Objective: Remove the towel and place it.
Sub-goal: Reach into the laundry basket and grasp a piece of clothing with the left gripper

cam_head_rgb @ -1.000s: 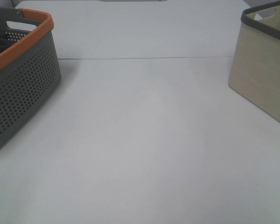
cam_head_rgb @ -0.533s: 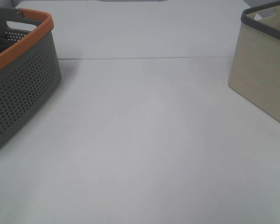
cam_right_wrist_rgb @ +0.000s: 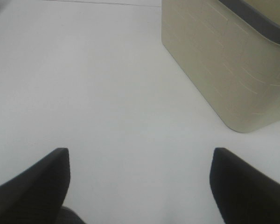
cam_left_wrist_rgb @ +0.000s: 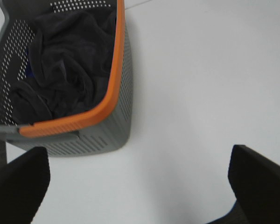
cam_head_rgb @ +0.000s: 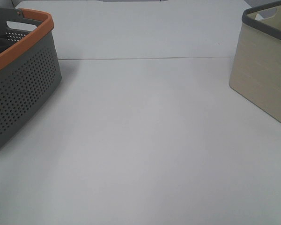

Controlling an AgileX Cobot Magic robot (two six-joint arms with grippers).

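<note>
counter [cam_head_rgb: 145, 140]: white, with a thin seam [cam_head_rgb: 145, 58] across its far part; it carries 2 baskets, well apart, at opposite sides of the high view.
grey basket [cam_head_rgb: 23, 89]: on the left, perforated walls, orange rim, a handle slot in its end wall.
beige basket [cam_head_rgb: 264, 70]: on the right, plain walls, dark grey rim; its inside barely shows.
towel [cam_left_wrist_rgb: 65, 70]: dark, crumpled in loose folds, lying inside the grey basket below the orange rim.
left pincer [cam_left_wrist_rgb: 140, 186]: wide, its 2 black fingers far apart, holding nothing, above the counter just beside the grey basket.
right pincer [cam_right_wrist_rgb: 140, 182]: wide, 2 fingers spread, holding nothing, over bare counter near the beige basket.
</note>
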